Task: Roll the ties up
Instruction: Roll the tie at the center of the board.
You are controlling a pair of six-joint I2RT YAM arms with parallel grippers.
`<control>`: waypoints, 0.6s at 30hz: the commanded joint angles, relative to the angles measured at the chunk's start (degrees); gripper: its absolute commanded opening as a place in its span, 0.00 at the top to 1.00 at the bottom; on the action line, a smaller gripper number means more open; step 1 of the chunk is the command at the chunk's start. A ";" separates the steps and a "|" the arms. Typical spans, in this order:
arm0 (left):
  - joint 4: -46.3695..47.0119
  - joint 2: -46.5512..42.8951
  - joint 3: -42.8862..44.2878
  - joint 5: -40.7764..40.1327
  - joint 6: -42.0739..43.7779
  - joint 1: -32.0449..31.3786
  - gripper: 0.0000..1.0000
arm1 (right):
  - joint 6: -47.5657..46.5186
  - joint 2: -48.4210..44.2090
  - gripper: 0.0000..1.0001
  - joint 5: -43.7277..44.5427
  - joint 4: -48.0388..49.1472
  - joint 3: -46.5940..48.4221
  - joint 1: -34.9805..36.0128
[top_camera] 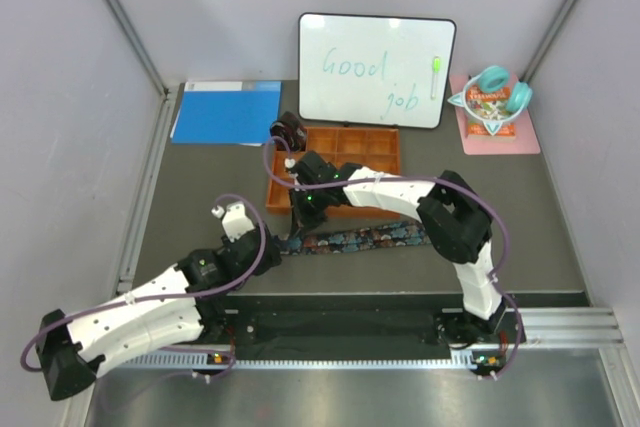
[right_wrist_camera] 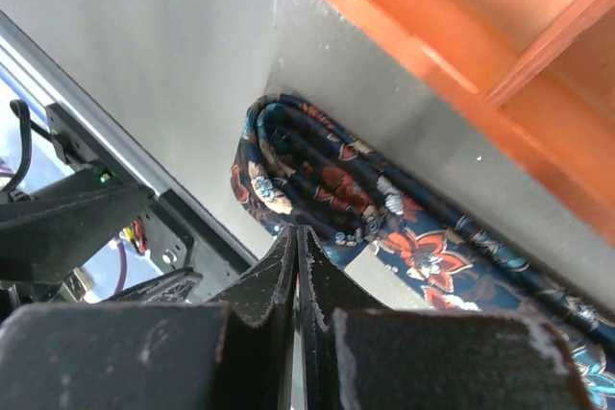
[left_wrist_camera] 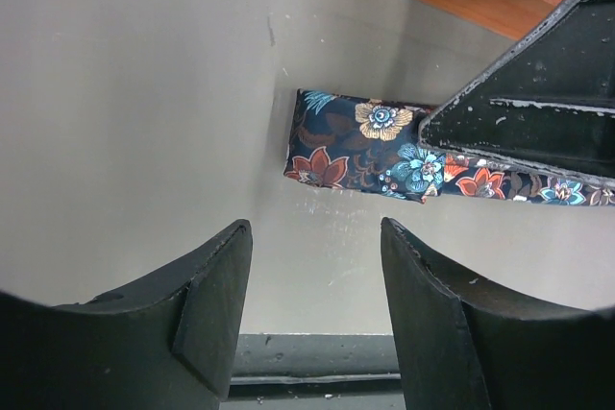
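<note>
Beside tray [right_wrist_camera: 432, 55] rim, tie [right_wrist_camera: 317, 180], perhaps part-rolled.

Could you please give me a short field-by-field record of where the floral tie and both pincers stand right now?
floral tie: lies on the table, just in front of the orange tray
roll state: the end on the left arm's side is wound into a few loose layers, the rest lies flat
left pincer: open, holds nothing, near the wound end
right pincer: shut, nothing between its tips, by the wound end; contact unclear
</note>
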 commanded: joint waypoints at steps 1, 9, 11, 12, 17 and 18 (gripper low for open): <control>3.05 0.51 1.40 0.20 1.85 1.39 0.39 | 0.49 0.61 1.00 -1.18 5.16 -2.25 -0.32; 6.65 2.79 1.58 4.85 5.98 6.92 0.39 | -0.56 0.26 1.00 0.22 5.33 -5.15 -1.55; 7.53 3.41 1.23 6.08 6.68 8.33 0.39 | -0.91 -0.09 1.00 0.22 5.51 -5.59 -1.99; 9.01 3.59 0.97 6.52 7.38 8.77 0.39 | -1.00 -0.10 1.00 0.40 5.51 -5.86 -2.08; 15.17 5.78 -1.32 11.43 9.58 12.19 0.39 | -1.97 -0.10 1.00 0.58 5.25 -5.86 -2.61; 16.31 6.05 -1.75 12.23 9.85 12.90 0.39 | -2.05 -0.01 1.00 0.66 5.16 -5.86 -2.69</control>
